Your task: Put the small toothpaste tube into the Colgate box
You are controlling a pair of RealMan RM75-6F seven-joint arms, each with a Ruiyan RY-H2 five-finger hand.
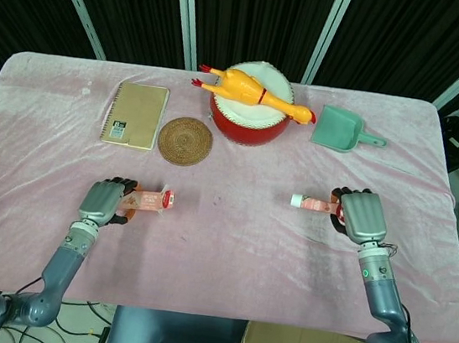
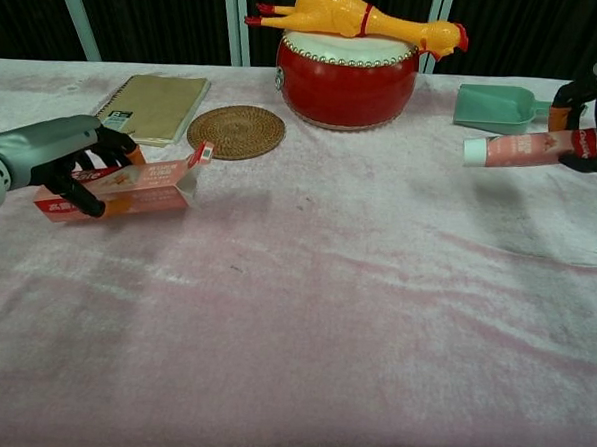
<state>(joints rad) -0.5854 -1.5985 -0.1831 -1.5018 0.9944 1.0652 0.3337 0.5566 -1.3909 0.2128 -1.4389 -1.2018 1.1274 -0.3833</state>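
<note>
- The left hand grips the toothpaste box around its closed end, fingers on the far side and thumb on the near side.
- The box is lifted off the pink tablecloth and tilted, its far end raised; a shadow falls on the cloth beneath it in the chest view.
- The box's open end with its flap points toward the middle of the table.
- The right hand holds the small toothpaste tube by its crimped tail, pinched between the fingers and thumb.
- The tube lies roughly level, clear of the cloth, with its white cap pointing toward the box.
- Box and tube are well apart, on opposite sides of the table, with bare cloth between them.
- At the back of the table stands a red drum with a yellow rubber chicken lying across its top.
- A round woven coaster lies just left of the drum, and a tan spiral notebook lies beside the coaster.
- A green dustpan lies to the right of the drum, handle pointing right.
</note>
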